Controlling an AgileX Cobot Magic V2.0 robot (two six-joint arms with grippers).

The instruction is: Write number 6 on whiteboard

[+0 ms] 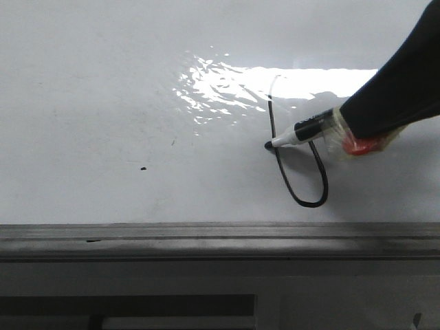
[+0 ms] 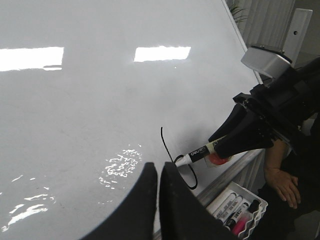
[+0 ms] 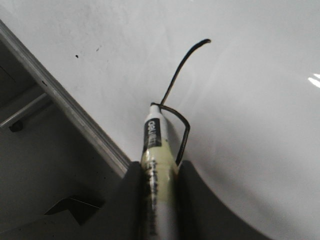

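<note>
Front view: a glossy whiteboard [image 1: 103, 89] fills the upper two thirds, with a bright glare patch at about 1 o'clock from centre. A grey metal ledge [image 1: 206, 237] runs along its lower edge. The number 6 [image 1: 302, 185], a thin black line with a tall stem and narrow loop, sits at about 3 o'clock from centre. The right gripper [image 1: 357, 127] enters from 2 o'clock, its fingers pinching a marker [image 1: 302, 130] whose tip touches the stem where the loop closes. A tiny black dot [image 1: 143, 168] lies at 9 o'clock from the figure, well apart.

Left wrist view: the left gripper [image 2: 159, 172] has its fingers pressed nearly together, holding nothing, hovering near the board. Past it, the marker touches the number 6. A white tray of markers [image 2: 239, 207] sits at 5 o'clock, beside a person's hand [image 2: 285, 182].

Right wrist view: the two dark fingers [image 3: 134, 200] clamp the taped marker barrel; its tip meets the drawn line, with the ledge at 9 o'clock.
</note>
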